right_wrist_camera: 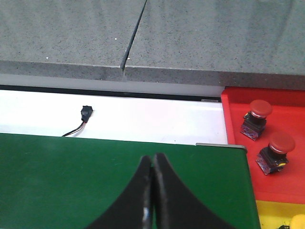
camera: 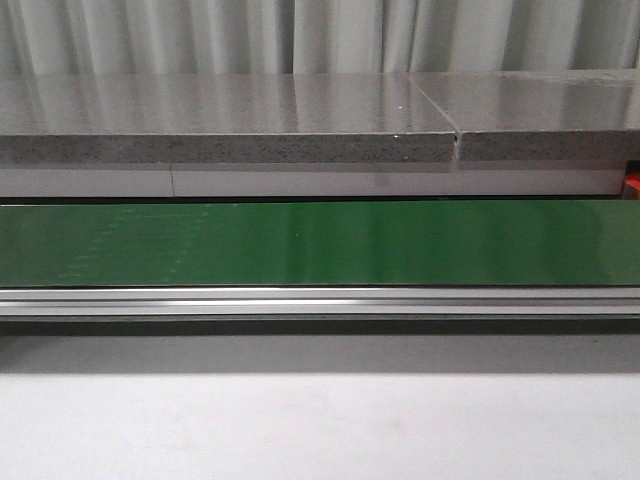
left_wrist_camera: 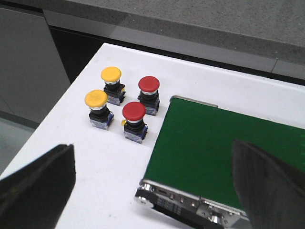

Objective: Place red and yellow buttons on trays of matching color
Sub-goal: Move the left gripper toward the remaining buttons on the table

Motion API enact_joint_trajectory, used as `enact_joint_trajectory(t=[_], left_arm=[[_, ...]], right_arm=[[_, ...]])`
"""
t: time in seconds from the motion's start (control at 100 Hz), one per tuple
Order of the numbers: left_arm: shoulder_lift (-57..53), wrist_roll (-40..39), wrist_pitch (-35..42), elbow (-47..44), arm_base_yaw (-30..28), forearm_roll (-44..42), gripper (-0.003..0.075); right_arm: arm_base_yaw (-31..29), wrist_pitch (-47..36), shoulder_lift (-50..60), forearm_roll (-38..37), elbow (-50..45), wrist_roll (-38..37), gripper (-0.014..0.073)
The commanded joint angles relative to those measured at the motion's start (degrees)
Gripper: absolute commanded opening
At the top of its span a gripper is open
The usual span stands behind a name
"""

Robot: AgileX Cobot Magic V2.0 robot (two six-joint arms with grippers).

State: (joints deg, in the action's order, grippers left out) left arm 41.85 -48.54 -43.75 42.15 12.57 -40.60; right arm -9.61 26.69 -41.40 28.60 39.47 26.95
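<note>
1. Left gripper (left_wrist_camera: 157,179): jaws spread wide, nothing between them; it hangs over the end of the green belt (left_wrist_camera: 224,148) and the white table (left_wrist_camera: 95,157)
2. Ahead of the left jaws, on the table just beside the belt's end, stand four buttons in a tight cluster, all upright and apart from the gripper
3. Nearest the jaws is a red button (left_wrist_camera: 134,112); beside it a yellow button (left_wrist_camera: 96,99)
4. Behind those, farther from the jaws: a second red button (left_wrist_camera: 148,85) and a second yellow button (left_wrist_camera: 110,74)
5. Right gripper (right_wrist_camera: 152,191): jaws pressed together, holding nothing, hanging over the belt (right_wrist_camera: 71,176)
6. Off to one side of the right jaws, past the belt's end, lies a red tray (right_wrist_camera: 238,157) with two red buttons in it, one nearer (right_wrist_camera: 281,143), one farther (right_wrist_camera: 260,109), well apart from the gripper
7. Against the red tray, close to the jaws, a yellow tray (right_wrist_camera: 271,212) shows only its corner, with a yellow object (right_wrist_camera: 298,222) at the frame edge, too cut off to identify
8. Beyond the right jaws, a small black plug (right_wrist_camera: 86,112) with a wire lies on the table (right_wrist_camera: 157,119)
9. Front view: belt (camera: 320,245), table, grey counter (camera: 230,115), a curtain behind and a bit of the red tray at the right edge; neither gripper is seen
</note>
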Motion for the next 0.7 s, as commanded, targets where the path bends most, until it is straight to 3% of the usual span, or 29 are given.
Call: enact_joint_trajectory(t=[0.0,0.34,0.69], left_arm=[[5.3,-2.0,3.1,5.4,0.1,-3.5,0.0642],[23.1,-1.0,6.3,16.0,-9.8,1.7,0.0641],[36.2,9.7,13.6,17.0,-22.1,16.4,0.0641]], right_arm=[[0.1,-3.2,0.4,0.5,1.4,0.6,-0.0067],[0.1,-3.2,0.4,0.5,1.4,0.6,-0.0067],[0.1,-3.2,0.4,0.5,1.4,0.6,-0.0067]])
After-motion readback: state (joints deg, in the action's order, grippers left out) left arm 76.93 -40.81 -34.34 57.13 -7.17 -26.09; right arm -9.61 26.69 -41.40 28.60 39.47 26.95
